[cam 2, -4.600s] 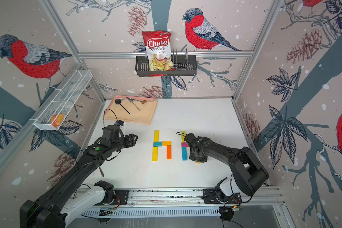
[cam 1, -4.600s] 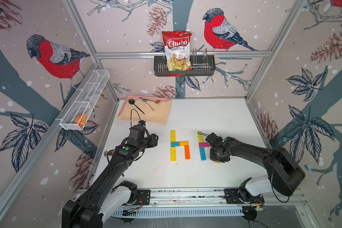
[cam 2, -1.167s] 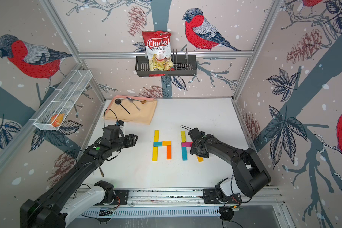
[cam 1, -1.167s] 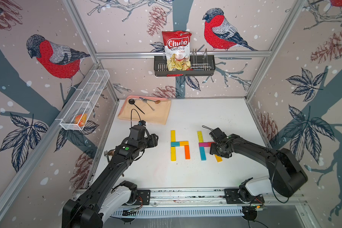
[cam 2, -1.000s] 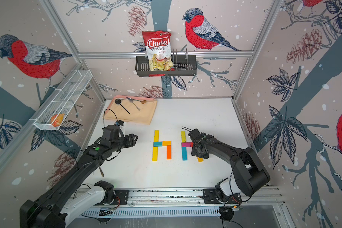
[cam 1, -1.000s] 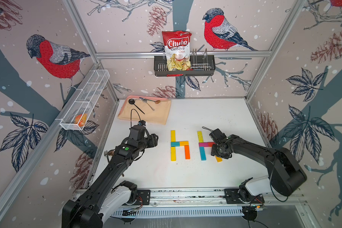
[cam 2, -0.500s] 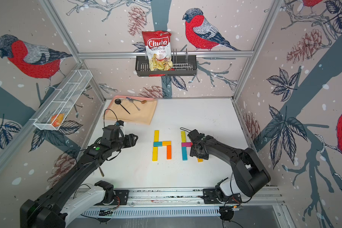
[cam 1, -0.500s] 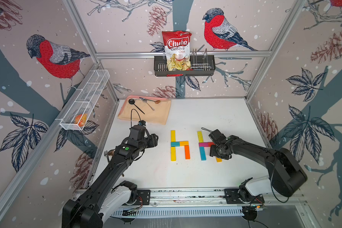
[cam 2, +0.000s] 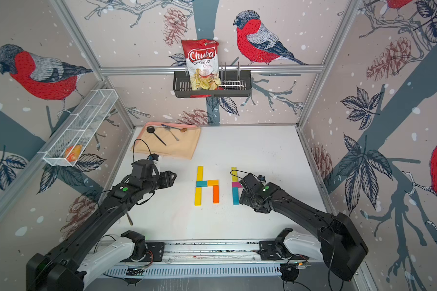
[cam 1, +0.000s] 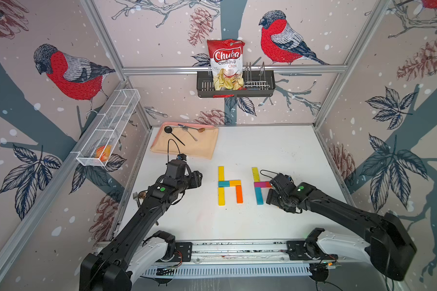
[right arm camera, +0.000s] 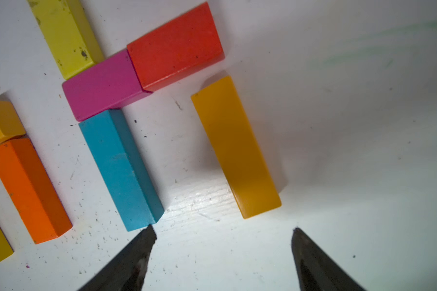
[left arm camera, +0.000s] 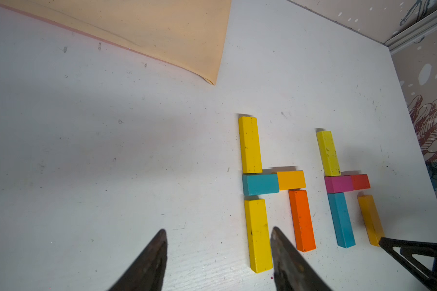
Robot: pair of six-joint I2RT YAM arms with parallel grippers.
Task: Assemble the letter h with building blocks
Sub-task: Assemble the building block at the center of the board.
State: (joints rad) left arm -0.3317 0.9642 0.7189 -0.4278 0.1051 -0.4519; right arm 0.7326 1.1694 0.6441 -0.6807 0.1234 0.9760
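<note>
**Your right gripper** (right arm camera: pixel 222 228): jaws spread wide, gripping nothing. Just ahead of the gap lies the amber block (right arm camera: pixel 235 148), flat on the white table (right arm camera: pixel 338 126) and clear of both fingertips. Its far end is near the red block (right arm camera: pixel 174 45) but does not touch it. One fingertip (right arm camera: pixel 141 241) stands just beside the near end of the teal block (right arm camera: pixel 119 168); you cannot tell whether they touch. Beyond the teal block, the magenta block (right arm camera: pixel 101 85) butts against the red one, with a pale yellow block (right arm camera: pixel 63 35) farther out.

**Your left gripper** (left arm camera: pixel 218 229): jaws apart and empty, bare table between them. Ahead of them, off to one side, lies the five-block h (left arm camera: pixel 260 184): two yellow pieces, one teal, one amber, one orange.
</note>
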